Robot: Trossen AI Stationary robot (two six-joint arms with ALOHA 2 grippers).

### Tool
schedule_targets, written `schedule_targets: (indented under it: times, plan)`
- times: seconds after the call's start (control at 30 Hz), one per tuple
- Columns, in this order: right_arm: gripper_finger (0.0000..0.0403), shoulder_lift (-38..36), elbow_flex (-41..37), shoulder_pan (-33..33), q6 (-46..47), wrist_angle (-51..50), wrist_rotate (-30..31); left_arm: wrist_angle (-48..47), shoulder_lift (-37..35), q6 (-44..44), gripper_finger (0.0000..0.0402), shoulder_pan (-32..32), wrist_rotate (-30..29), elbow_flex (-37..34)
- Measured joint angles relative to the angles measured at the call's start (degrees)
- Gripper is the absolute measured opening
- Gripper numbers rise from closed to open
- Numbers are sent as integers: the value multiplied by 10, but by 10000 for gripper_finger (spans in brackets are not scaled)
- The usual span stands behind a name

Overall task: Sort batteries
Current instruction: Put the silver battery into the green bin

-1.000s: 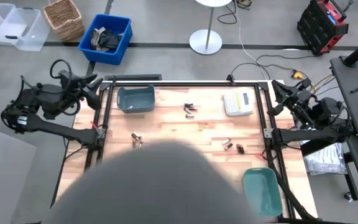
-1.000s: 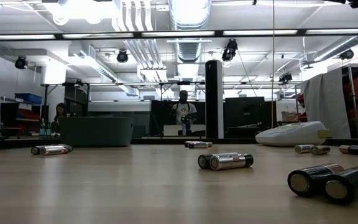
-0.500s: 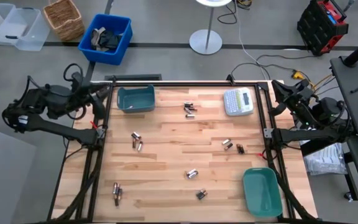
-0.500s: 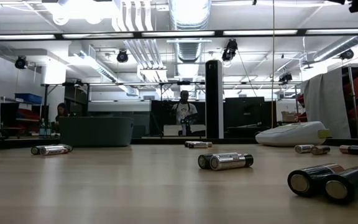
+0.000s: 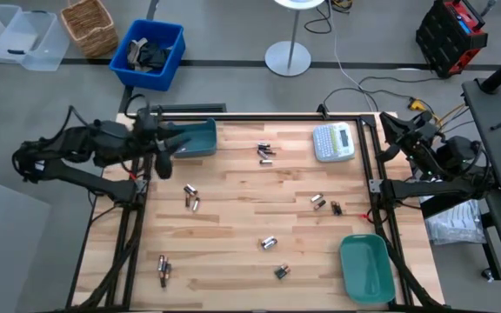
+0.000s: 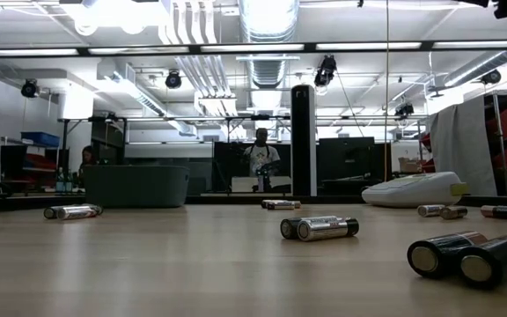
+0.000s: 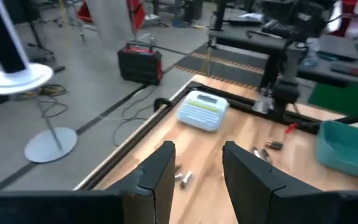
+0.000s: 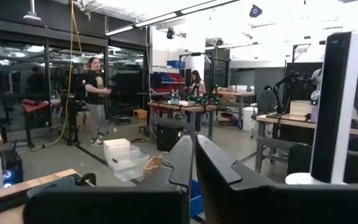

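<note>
Small batteries lie on their sides in scattered pairs on the wooden table: near the far middle (image 5: 266,153), left of centre (image 5: 191,196), right of centre (image 5: 318,202), and toward the near edge (image 5: 269,243) (image 5: 163,268). The low view shows silvery ones (image 6: 319,228) and dark ones (image 6: 469,258). My left gripper (image 5: 169,144) (image 7: 197,174) is open, above the table's far-left corner beside a teal bin, well clear of every battery. My right gripper (image 5: 390,132) (image 8: 194,158) is shut and waits at the table's right edge, pointing out into the room.
One teal bin (image 5: 190,137) stands at the far left, another (image 5: 368,265) at the near right. A grey-white label maker (image 5: 333,142) (image 7: 204,111) lies at the far right. A black frame rail (image 5: 259,116) borders the table. People stand in the room beyond.
My left arm has swung from outside the table's left edge toward the right, and its gripper is now over the far-left corner by the teal bin. A grey blurred shape that covered the near part of the high view has gone. The batteries have not moved.
</note>
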Motion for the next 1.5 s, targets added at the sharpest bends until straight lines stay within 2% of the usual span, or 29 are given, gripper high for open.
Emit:
schedule_targets:
  times: [0.1, 0.2, 0.27, 0.4, 0.6, 0.7, 0.8, 0.9, 0.97, 1.03, 1.13, 1.27, 1.33, 1.5]
  plan:
    - [13, -13, 0, 0, 17, -31, -21, 26, 21, -11, 115, 0, -69, 0]
    - [13, -25, 0, 0, 51, -49, -12, 32, 36, -22, 115, 0, -159, 0]
    - [13, -27, 0, 0, 70, -67, -13, 46, 47, -34, 115, 0, -190, 0]
    - [13, -24, 0, 0, 81, -86, -14, 61, 68, -44, 115, 0, -190, 0]
    - [13, -9, 0, 0, 48, -89, -14, 64, 96, -50, 115, 0, -181, 0]
    - [13, -3, 0, 0, 6, -85, -14, 66, 98, -76, 115, 0, -206, 0]
    - [13, -3, 0, 0, 5, -85, -14, 58, 100, -66, 115, 0, -207, 0]
    - [13, -3, 0, 0, 118, -88, -14, 37, 114, -38, 115, 0, -200, -1]
    - [13, -3, 0, 0, 229, -88, -14, 20, 129, -17, 115, -1, -174, -1]
    - [13, -3, 0, 0, 300, -86, -14, 9, 147, 5, 115, -2, -140, -1]
    - [13, -4, 0, 0, 317, -79, -14, -1, 178, 15, 115, -2, -111, -2]
    - [13, -4, 0, 0, 350, -81, -17, 5, 213, -32, 115, -3, -156, 1]
    - [13, -4, 0, 0, 363, -90, -45, 5, 221, -31, 115, -11, -157, 1]
    - [13, 8, 0, 0, 321, -93, -188, -1, 237, -29, 115, -47, -149, 1]
